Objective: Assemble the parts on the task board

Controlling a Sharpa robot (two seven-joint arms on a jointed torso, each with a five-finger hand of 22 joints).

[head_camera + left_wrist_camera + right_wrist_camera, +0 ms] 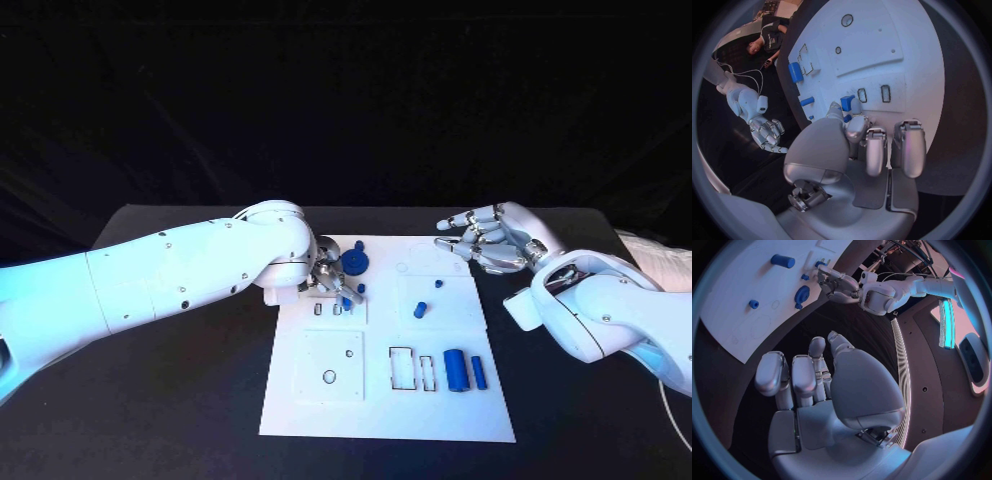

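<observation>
Left hand sits over the task board near its far left corner, fingers pinching a small blue part just above the slots there, probably lining it up for insertion; right hand hovers off the board's far right corner, fingers loosely curled, holding nothing, likely kept clear; blue cylinder lies near the board's right edge; white plate with round holes on the board's near left.
</observation>
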